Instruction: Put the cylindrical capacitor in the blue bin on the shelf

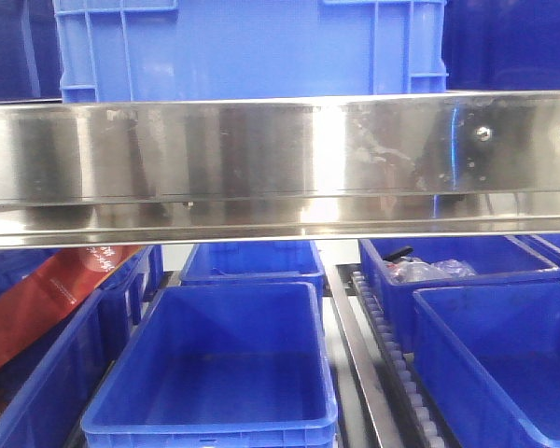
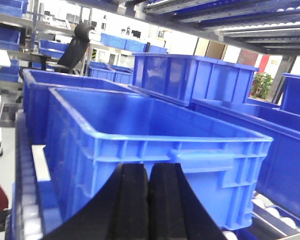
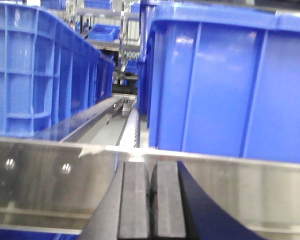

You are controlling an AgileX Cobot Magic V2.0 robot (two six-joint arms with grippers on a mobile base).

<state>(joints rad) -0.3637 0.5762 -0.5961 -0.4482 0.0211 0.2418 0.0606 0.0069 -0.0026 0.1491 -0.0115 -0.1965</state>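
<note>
Up close, the shelf [image 1: 280,154] is filling the front-facing view with its broad stainless front rail, streaked with reflections. On the level above, a large blue crate [image 1: 252,47] is sitting behind the rail. Below it, an open blue bin [image 1: 219,373] is standing at the centre with nothing visible inside, a second bin [image 1: 252,261] just behind it, and a roller track [image 1: 392,364] is running along its right side. Further right, another bin [image 1: 448,271] is holding what looks like clear plastic bags, and at the far left a red strip [image 1: 47,299] is lying tilted across the bins.

The left gripper [image 2: 148,200] is hovering just in front of a blue bin's [image 2: 155,150] near wall — its black pads [image 2: 132,200] are pressing together with nothing between them.

The right gripper [image 3: 151,205] is likewise closed on nothing, pads meeting, facing the steel rail [image 3: 50,180] with tall blue crates [image 3: 225,80] beyond it.

The cylindrical capacitor is not showing in any view — its whereabouts cannot be told.
</note>
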